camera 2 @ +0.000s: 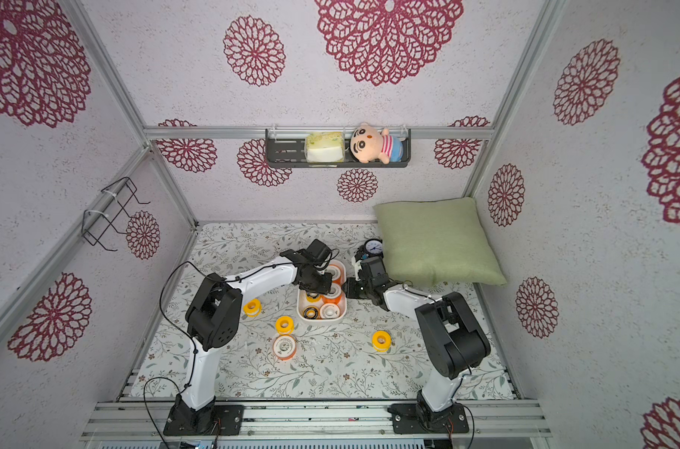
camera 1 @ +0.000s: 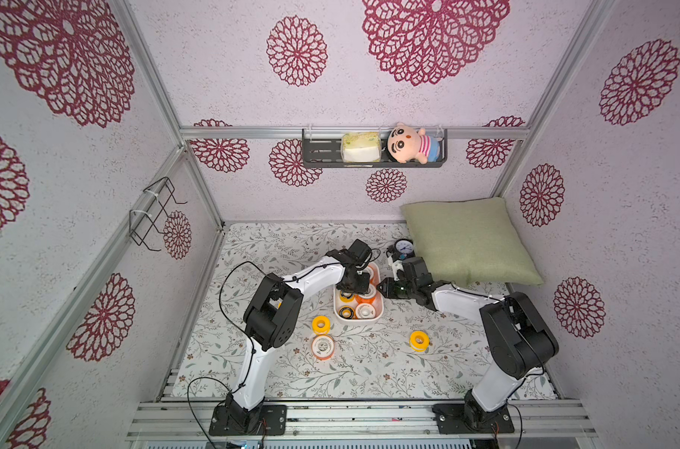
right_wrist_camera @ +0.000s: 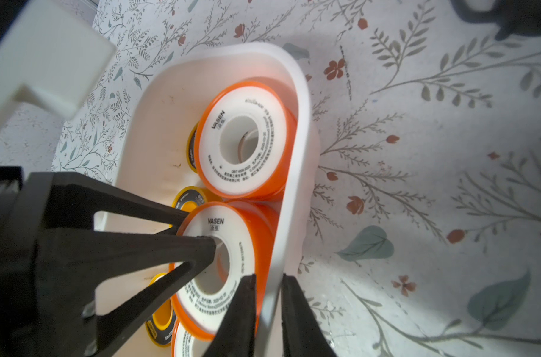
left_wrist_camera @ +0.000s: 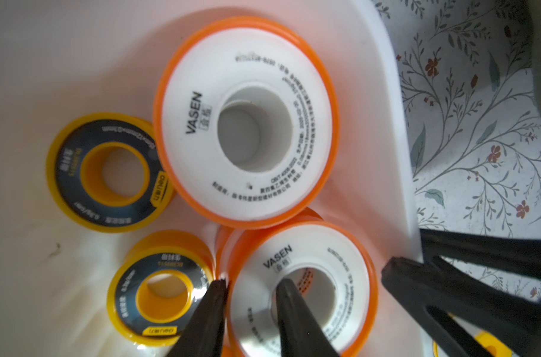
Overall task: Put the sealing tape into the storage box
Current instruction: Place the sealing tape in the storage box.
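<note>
Inside storage box, sealing tape spools

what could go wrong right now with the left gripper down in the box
1. The left gripper grips a white-faced spool with one finger in its core; lifting away could drag the spool out.
2. That spool seems to rest partly on a second spool, close to the storage box wall, so it may settle tilted.
3. The right gripper pinches that wall; any pull could shift the box.

Box mid part under L arm.
</note>
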{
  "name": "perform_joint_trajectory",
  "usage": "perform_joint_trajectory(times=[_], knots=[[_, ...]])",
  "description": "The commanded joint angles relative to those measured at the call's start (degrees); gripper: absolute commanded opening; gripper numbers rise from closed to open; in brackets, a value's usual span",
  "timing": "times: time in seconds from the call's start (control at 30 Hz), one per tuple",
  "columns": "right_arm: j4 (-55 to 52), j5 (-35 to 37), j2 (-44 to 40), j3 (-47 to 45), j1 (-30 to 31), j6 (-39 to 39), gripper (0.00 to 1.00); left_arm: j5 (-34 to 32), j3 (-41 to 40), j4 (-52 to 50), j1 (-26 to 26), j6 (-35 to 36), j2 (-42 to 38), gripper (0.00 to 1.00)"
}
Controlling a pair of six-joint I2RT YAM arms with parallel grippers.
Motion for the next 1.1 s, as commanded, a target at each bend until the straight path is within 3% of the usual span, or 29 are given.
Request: perform_joint_trajectory(times=[0.0, 0.33, 0.53, 0.83, 1.07], knots=[[-1.20, 0.03, -0.88, 0.87, -0.37, -0.95, 0.21, -1.59, 0.40, 1.69, -0.33, -0.52, 0.03, 0.33], [-1.38, 0.21, -1.41, 0.75, -0.38, -1.01, 0.21, -1.06, -1.09, 2.37, -0.30, -0.51, -2.76, 0.47], [-1.73, 0.43, -2.00, 0.74, -0.55, -1.19, 0.23, -1.24, -4.55, 2.30, -0.32, 0.01, -8.83, 0.49], [-1.40, 0.82, -2.52, 0.40, -0.60, -1.03, 0.23, -5.09, -17.60, 1.98, -0.34, 0.65, -24.14, 0.51], [-0.85, 0.56, -2.97, 0.22, -0.68, -0.66, 0.23, -7.78, -29.16, 2.52, -0.34, -2.86, -33.95, 0.51]])
